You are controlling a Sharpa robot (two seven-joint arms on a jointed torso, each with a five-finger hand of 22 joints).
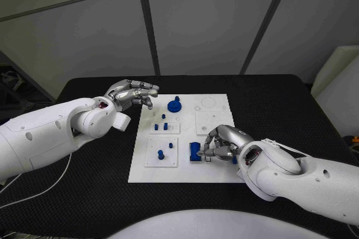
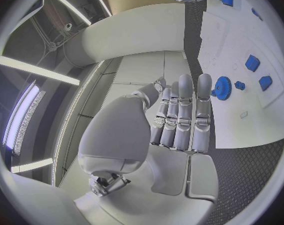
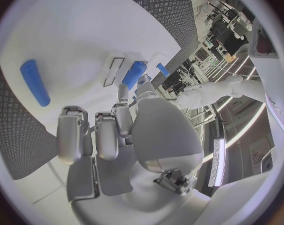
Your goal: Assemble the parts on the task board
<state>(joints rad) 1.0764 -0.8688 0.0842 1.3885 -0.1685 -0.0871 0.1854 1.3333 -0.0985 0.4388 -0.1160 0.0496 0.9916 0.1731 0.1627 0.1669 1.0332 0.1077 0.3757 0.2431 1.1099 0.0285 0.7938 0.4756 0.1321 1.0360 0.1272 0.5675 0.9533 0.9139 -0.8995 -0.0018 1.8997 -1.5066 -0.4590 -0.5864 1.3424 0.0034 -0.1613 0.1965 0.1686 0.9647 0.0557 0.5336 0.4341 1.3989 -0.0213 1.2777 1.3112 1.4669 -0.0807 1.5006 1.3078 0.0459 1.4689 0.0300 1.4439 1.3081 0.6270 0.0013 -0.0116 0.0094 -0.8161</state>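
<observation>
- Right hand (image 1: 219,143) over the near right part of the task board (image 1: 142,176), fingers curled down, fingertips by a blue block (image 1: 195,151); grip, only touch or neither, cannot tell.
- Same block, seen from the right wrist, as a blue piece (image 3: 133,75) just past the fingertips (image 3: 122,92), beside a shallow rectangular slot in the board (image 3: 66,30).
- Long blue bar (image 3: 34,82) flat on the board, apart from the right hand (image 3: 110,130), on its other side from the block.
- Left hand (image 1: 135,93) above the black table (image 1: 90,88), just off the far left edge of the task board, holding nothing; fingers bent loosely and close together, straight side by side in the left wrist view (image 2: 179,120).
- Blue gear (image 1: 174,105) flat on the far part of the board, near the left fingertips but not touching; also clear from the left wrist (image 2: 222,88).
- Two small blue pegs (image 1: 160,127) standing in a raised rectangular tile toward the board's middle.
- Another blue peg (image 1: 161,154) and a small stud (image 1: 171,144) on the near left tile.
- White tile with round outlines on the far right part of the board.
</observation>
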